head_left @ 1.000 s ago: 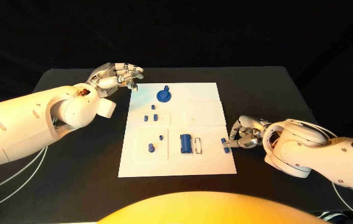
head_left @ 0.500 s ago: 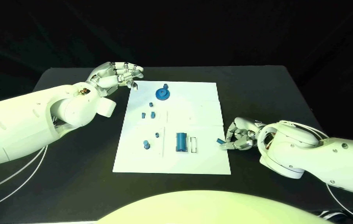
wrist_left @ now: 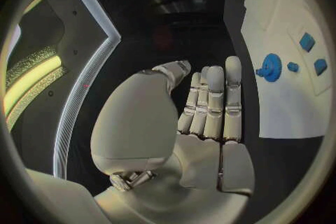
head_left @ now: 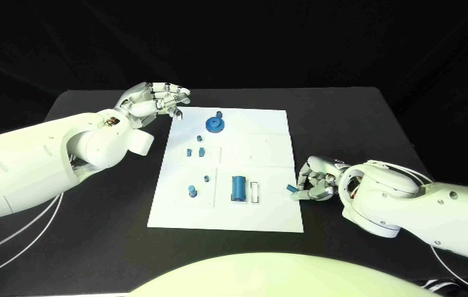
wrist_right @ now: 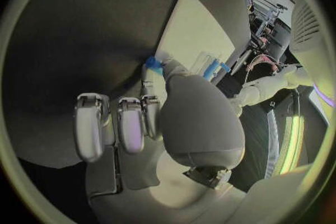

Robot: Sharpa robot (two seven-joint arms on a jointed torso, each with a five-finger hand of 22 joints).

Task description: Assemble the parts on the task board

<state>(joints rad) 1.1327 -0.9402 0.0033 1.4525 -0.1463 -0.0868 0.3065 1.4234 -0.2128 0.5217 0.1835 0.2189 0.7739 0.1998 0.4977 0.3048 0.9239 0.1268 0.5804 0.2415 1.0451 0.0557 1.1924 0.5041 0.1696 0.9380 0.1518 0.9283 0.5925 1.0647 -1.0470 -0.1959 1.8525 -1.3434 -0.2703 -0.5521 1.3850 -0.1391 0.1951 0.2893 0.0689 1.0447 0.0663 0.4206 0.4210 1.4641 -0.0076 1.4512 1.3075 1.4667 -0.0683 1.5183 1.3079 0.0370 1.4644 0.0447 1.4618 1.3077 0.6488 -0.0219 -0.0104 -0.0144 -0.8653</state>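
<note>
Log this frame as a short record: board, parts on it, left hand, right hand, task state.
board: white task board on the black table
parts: blue gear at the far end; blue block beside a white slot near the front; small blue pegs between
left hand: left hand off the board's far left corner, fingers curled, holding nothing
right hand: right hand pinches a small blue part at the board's right edge
task state: assembly unfinished

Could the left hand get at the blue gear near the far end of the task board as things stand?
Probably yes. The left hand hovers beside the task board's far left corner, holding nothing, and the blue gear lies close by with nothing between them.
</note>
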